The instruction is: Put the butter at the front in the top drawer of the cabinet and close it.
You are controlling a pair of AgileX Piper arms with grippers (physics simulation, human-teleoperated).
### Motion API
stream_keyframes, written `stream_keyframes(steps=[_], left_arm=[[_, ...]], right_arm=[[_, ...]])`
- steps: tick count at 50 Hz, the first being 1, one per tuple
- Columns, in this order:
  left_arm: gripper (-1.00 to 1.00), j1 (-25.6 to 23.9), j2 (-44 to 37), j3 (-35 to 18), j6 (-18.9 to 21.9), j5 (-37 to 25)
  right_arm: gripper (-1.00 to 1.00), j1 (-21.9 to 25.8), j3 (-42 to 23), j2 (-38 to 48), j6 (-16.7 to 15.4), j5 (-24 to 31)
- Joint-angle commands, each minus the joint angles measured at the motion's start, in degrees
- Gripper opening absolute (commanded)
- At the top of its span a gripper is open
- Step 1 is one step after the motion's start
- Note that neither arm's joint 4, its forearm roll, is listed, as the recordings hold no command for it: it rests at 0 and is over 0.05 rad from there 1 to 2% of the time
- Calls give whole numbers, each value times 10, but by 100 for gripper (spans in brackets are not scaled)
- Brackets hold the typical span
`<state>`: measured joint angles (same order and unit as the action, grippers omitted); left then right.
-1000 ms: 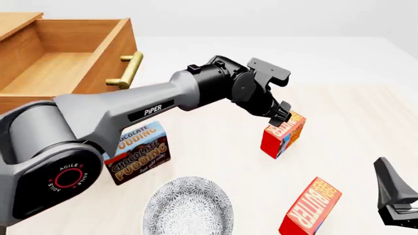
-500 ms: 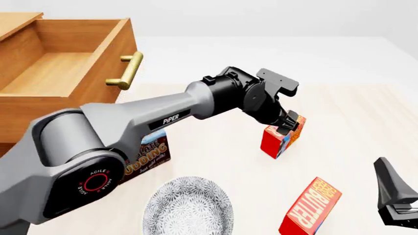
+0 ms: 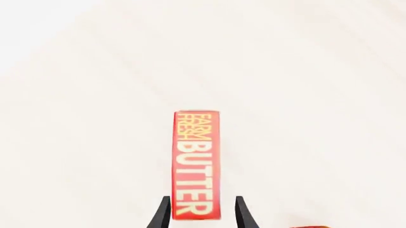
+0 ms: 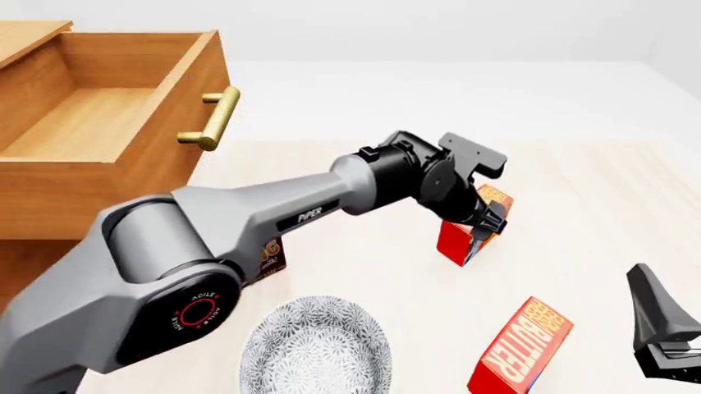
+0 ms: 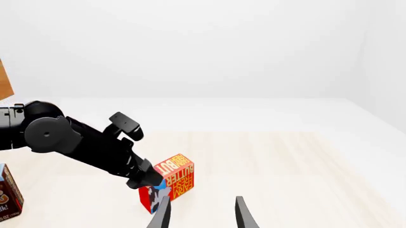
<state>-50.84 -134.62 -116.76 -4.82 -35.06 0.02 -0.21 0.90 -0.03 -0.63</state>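
Two identical red butter cartons are on the table. One butter carton [image 4: 520, 349] leans near the front edge, close to my right gripper [image 4: 657, 328], which is open and empty; its fingers [image 5: 240, 213] are spread. The other butter carton [image 4: 469, 234] stands farther back, mid-table. My left gripper [image 4: 485, 220] is open and straddles its upper end, a finger [image 3: 162, 213] on each side with small gaps, over the white "BUTTER" lettering [image 3: 197, 164]. The top drawer [image 4: 110, 107] of the cabinet [image 4: 28, 33] is pulled open and empty, brass handle [image 4: 213, 119] facing right.
A patterned grey plate [image 4: 318, 345] lies at the front centre. The chocolate pudding box [image 4: 271, 256] stands behind the left arm's forearm, mostly hidden, and its edge shows in the right wrist view [image 5: 7, 192]. The long left arm [image 4: 274, 217] crosses the table's middle.
The left arm has stretched farther right and lowered. Its gripper has come down from beside the farther carton's top to straddle it. The right gripper and the nearer carton have not moved.
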Motion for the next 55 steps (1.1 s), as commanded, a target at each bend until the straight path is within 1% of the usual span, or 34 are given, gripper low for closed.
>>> stream_keyframes(steps=[1, 10, 11, 12, 13, 14, 15, 16, 18, 23, 28, 31, 50, 53, 54, 55], left_arm=[[100, 4, -17, -8, -3, 2], [100, 8, -25, -12, -3, 3], [100, 36, -37, -32, 15, -15], [100, 45, -43, -42, 26, -23], [100, 29, -34, -27, 12, -10], [100, 11, -24, -6, -11, 7], [100, 18, -33, -17, 1, -1], [100, 18, -33, -18, 1, -1], [100, 10, -33, -10, -8, 7], [100, 13, -46, -21, -5, 4], [100, 3, -55, -27, -12, 8], [100, 3, -70, -45, -12, 1], [100, 3, -123, -115, -13, -31], [100, 7, -130, -132, -7, -40], [-100, 6, -130, -132, -8, -41], [-100, 2, -130, -131, -12, -40]], right_arm=[[100, 0, 0, -1, 0, 0], [100, 0, 0, -1, 0, 0], [100, 0, 0, -1, 0, 0], [100, 0, 0, -1, 0, 0], [100, 0, 0, -1, 0, 0], [100, 0, 0, -1, 0, 0], [100, 0, 0, -1, 0, 0], [100, 0, 0, -1, 0, 0], [100, 0, 0, -1, 0, 0], [100, 0, 0, -1, 0, 0], [100, 0, 0, -1, 0, 0], [100, 0, 0, -1, 0, 0], [100, 0, 0, -1, 0, 0], [100, 0, 0, -1, 0, 0], [100, 0, 0, -1, 0, 0], [100, 0, 0, -1, 0, 0]])
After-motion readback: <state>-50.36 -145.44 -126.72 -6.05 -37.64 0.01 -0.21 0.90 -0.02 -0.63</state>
